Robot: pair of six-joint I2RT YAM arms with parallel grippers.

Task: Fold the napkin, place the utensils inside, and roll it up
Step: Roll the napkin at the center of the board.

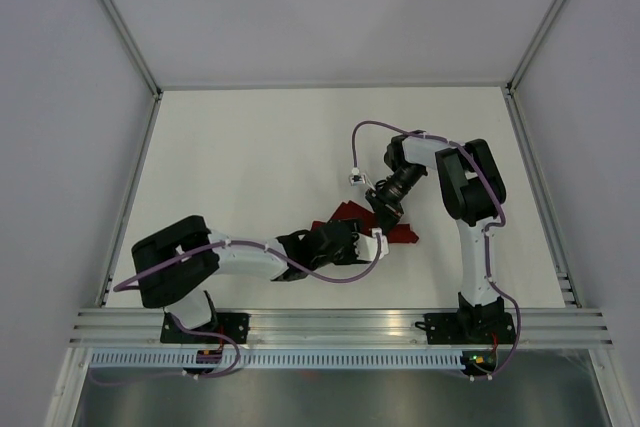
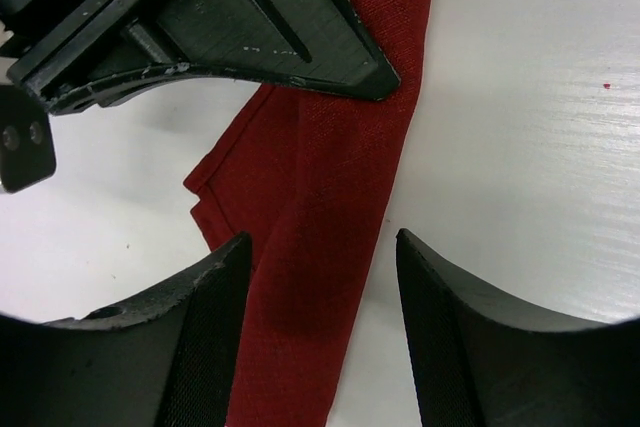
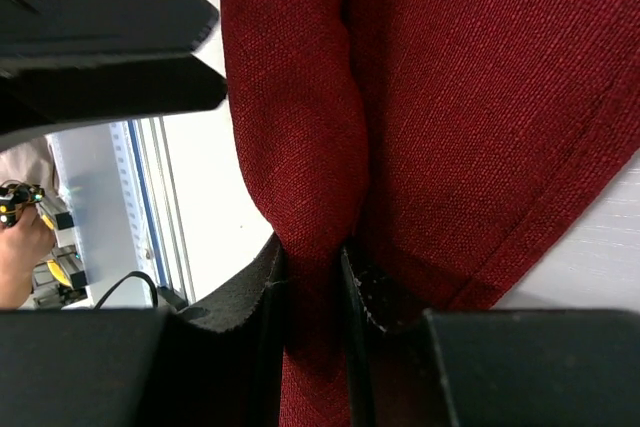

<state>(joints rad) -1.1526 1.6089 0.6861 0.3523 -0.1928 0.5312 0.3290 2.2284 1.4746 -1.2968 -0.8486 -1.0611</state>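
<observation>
White table (image 1: pixel 300 147), pale walls all round, and on its near half lies the maroon napkin (image 1: pixel 402 235), gathered into a long narrow strip. The right gripper (image 3: pixel 312 259) is near the napkin's middle, pinching a thick fold tight. The left gripper (image 2: pixel 322 242) hangs over the napkin, jaws wide, straddling the strip without clamping it.

Wide free room over white table (image 1: pixel 250 147) from 9 to 12 o'clock of dark red cloth napkin (image 1: pixel 400 236). Blocked at 1 o'clock by right gripper (image 1: pixel 385 215), clamped on rolled fold. Blocked at 7 o'clock by left gripper (image 1: pixel 352 242), jaws parted, straddling cloth strip. Only narrow gap between both grippers.
</observation>
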